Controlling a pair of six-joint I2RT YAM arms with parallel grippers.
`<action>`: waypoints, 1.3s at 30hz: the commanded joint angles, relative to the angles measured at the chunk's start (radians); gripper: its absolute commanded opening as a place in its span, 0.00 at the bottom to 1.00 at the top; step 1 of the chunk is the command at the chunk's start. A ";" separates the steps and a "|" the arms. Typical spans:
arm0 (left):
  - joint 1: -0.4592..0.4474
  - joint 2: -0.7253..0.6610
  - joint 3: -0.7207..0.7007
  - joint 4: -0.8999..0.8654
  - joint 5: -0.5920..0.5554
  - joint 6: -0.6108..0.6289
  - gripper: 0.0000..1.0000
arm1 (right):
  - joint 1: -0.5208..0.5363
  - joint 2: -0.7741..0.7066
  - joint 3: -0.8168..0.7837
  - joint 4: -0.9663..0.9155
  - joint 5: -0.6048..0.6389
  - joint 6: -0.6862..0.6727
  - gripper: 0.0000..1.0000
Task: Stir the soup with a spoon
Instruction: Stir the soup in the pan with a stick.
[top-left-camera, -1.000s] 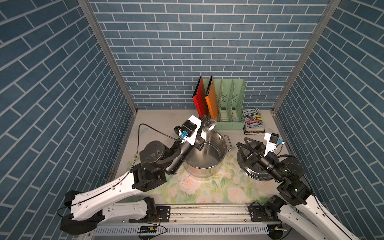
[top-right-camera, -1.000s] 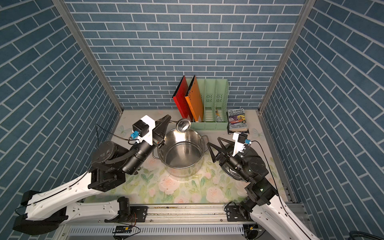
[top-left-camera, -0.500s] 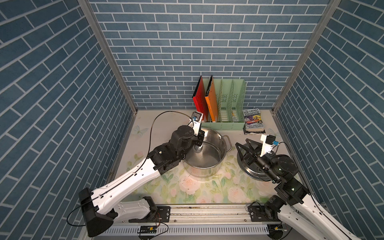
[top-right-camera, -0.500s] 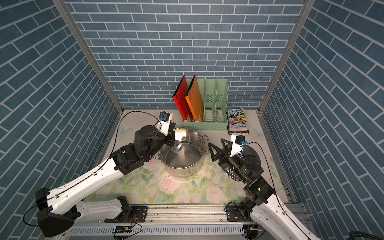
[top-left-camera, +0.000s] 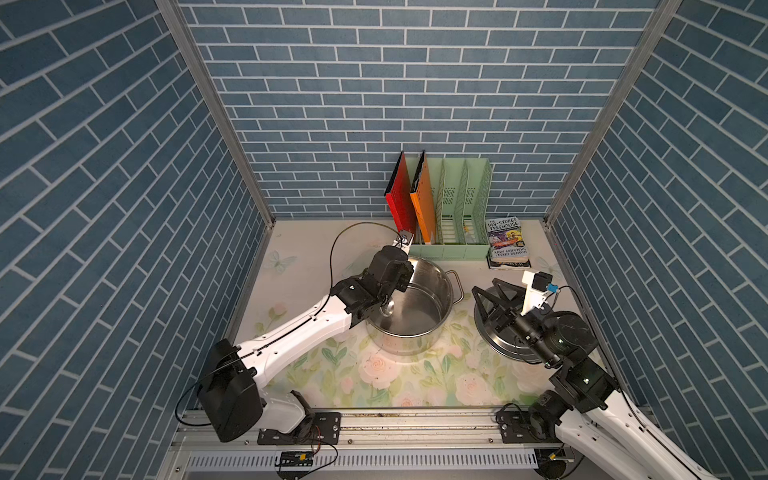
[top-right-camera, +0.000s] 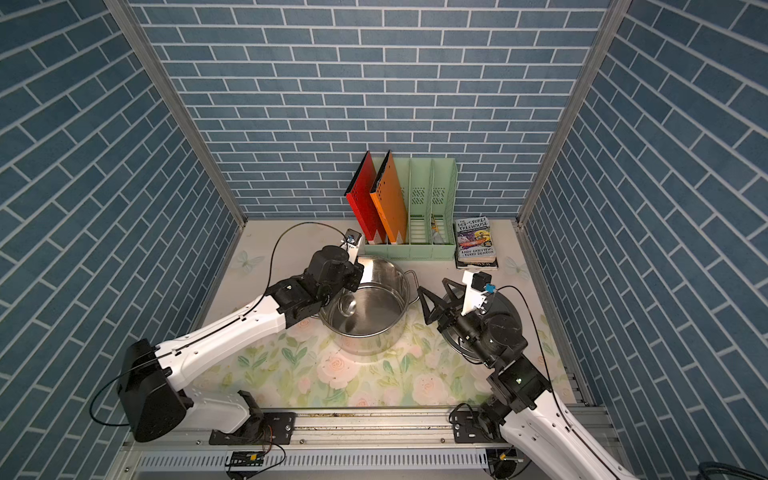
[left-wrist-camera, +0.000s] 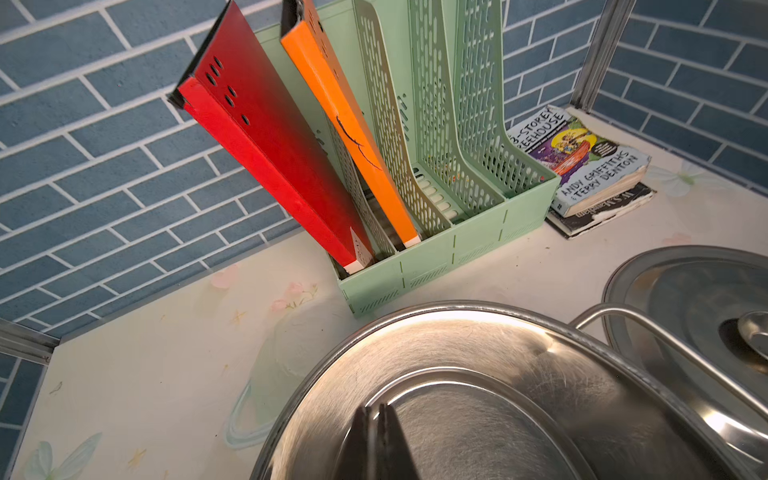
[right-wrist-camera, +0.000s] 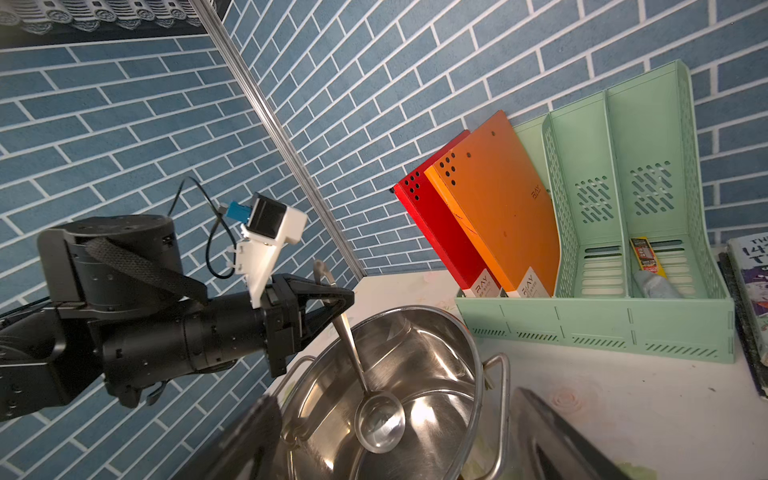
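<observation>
Over the shiny steel pot (top-left-camera: 438, 286), left gripper (right-wrist-camera: 338, 297) lay level, clamped on slim spoon (right-wrist-camera: 353, 349) handle, round bowl inside; right gripper (top-left-camera: 485, 287), fingers apart.

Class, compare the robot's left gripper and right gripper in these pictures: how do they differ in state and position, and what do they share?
The left gripper has jaws shut on the spoon; the right gripper has jaws wide open, holding nothing. The left gripper is over the rim of the pot, spoon bowl inside; the right gripper is over the lid beside it. Both have black triangular jaws.
</observation>
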 joint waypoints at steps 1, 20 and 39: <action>0.003 0.050 0.055 0.037 -0.004 0.030 0.00 | 0.003 -0.023 0.004 0.001 0.011 -0.027 0.90; -0.083 0.170 0.175 0.155 0.253 0.097 0.00 | 0.003 -0.111 -0.010 -0.058 0.059 -0.017 0.89; -0.213 -0.105 -0.057 0.077 0.163 0.050 0.00 | 0.002 -0.058 -0.016 -0.007 0.039 -0.014 0.89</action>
